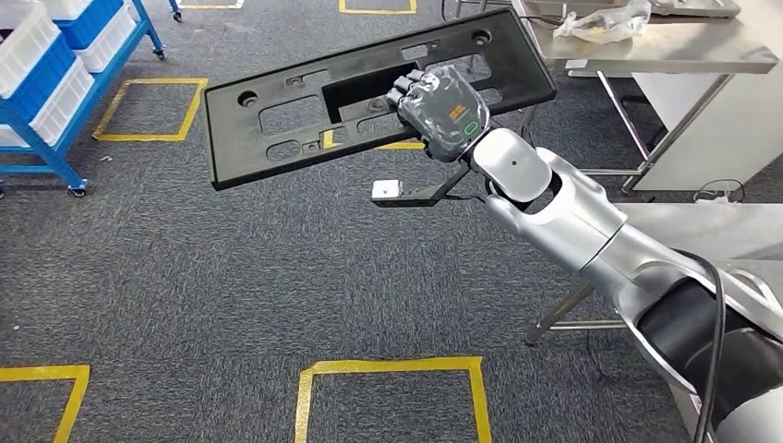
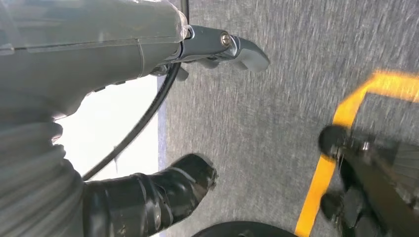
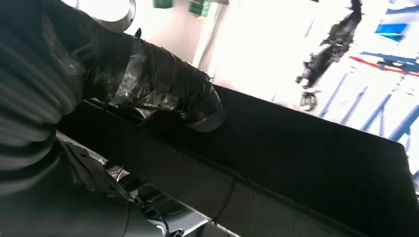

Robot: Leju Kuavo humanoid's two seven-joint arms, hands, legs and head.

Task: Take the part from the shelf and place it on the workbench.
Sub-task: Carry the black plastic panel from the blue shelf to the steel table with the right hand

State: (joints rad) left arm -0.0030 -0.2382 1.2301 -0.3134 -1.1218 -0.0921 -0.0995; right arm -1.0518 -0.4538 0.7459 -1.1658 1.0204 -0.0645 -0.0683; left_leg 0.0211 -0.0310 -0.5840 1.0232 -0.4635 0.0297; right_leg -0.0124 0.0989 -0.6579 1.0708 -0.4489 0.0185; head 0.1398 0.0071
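Note:
The part is a long flat black plastic panel with several cut-outs, held up in the air above the carpet, tilted. My right hand grips it just right of its middle, fingers curled into the large cut-out. The right wrist view shows my taped thumb pressed on the black panel. The steel workbench stands at the back right, beyond the panel's right end. In the left wrist view my left hand hangs over the carpet with its fingers apart, holding nothing.
A blue shelf cart with white bins stands at the back left. Yellow tape squares mark the grey carpet. A crumpled plastic bag lies on the workbench. A second steel table sits close at the right.

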